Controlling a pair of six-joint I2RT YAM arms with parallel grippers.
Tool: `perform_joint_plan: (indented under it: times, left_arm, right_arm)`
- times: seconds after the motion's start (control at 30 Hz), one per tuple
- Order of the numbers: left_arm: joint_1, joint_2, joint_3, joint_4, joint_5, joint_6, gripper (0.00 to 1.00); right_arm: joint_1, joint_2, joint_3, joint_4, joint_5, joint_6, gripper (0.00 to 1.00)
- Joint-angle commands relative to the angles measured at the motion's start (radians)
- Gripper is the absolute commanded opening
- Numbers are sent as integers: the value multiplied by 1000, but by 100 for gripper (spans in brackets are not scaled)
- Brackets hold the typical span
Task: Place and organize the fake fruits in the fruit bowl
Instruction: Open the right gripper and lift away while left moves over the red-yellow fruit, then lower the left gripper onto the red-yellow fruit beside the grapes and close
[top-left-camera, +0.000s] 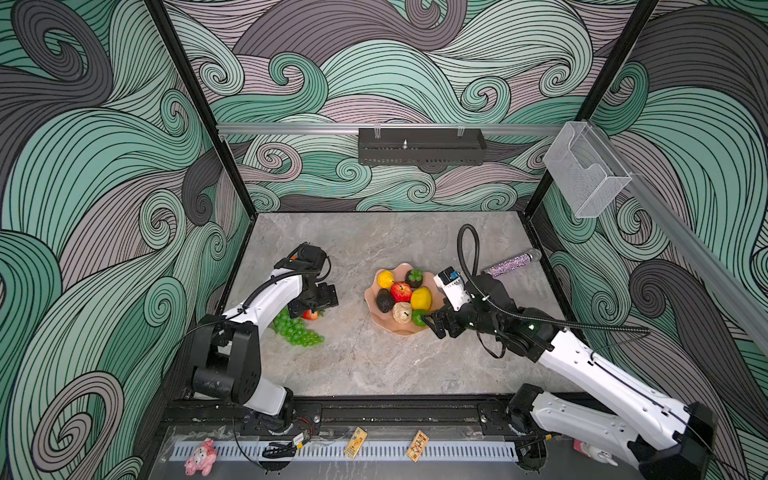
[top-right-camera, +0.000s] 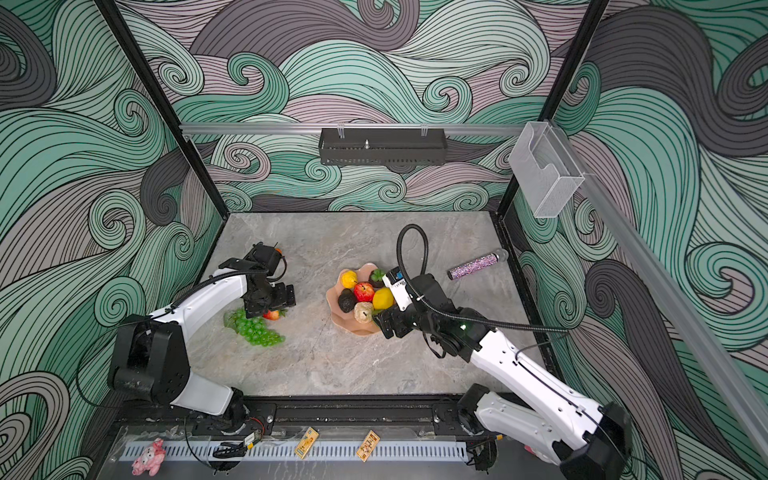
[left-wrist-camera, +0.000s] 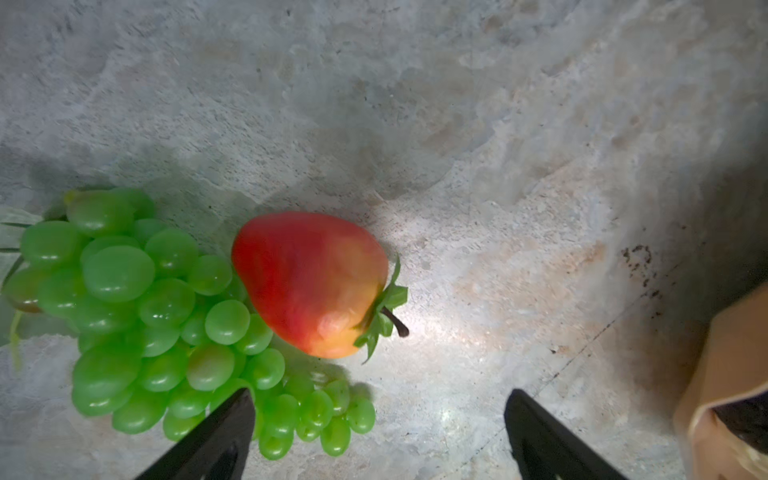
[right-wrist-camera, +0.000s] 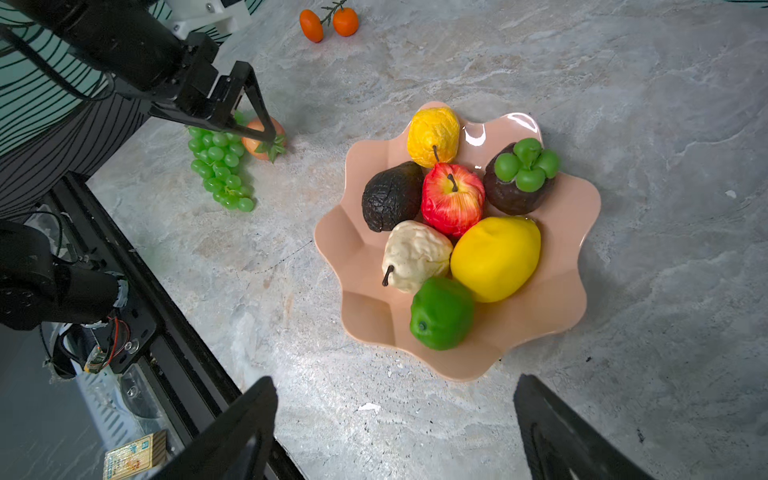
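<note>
Swirl-patterned walls enclose a grey marbled counter (top-left-camera: 374, 357). The bowl (right-wrist-camera: 365, 316) sits mid-counter holding seven fruits, with the lime (right-wrist-camera: 441, 313) at its near rim. The strawberry (left-wrist-camera: 309, 284) lies on the counter to the left, well apart from the bowl and touching the grapes (left-wrist-camera: 166, 324). The oranges (right-wrist-camera: 328, 23) lie farther back. The left claw (left-wrist-camera: 378, 419) hangs over the strawberry, jaws wide and empty, so that arm is nearer. The fruit sits just ahead of the jaws, its long axis slanted to their gap and its stem turned from the bunch. The right claw (right-wrist-camera: 395, 415), wide and empty, is beside the bowl.
</note>
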Motion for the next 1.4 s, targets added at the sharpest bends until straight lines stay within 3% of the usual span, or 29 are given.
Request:
perform_joint_plan:
  times: [0.0,0.37,0.63,0.77,1.1,1.37]
  left_arm:
    - [11,26,22,27,-1,-56,99]
    - [3,146,99,58,75,-92,99]
    - [-58,193,156,153,235,-107,97]
    - [-75,214,209,116,216,-79,97]
    - [-74,62,98,35,-59,-83,96]
    - [-74,143,57,108,-56,-96,92]
  right_arm:
    - [3,-57,-33,26,-14,19,92]
    - [3,-111,-58,16,-4,19,92]
    - [4,-95,-50,21,-4,21,92]
    - [1,-91,-45,20,6,24,92]
    - [1,-85,-54,31,-5,40,93]
    - [1,-85,-43,28,7,45,93]
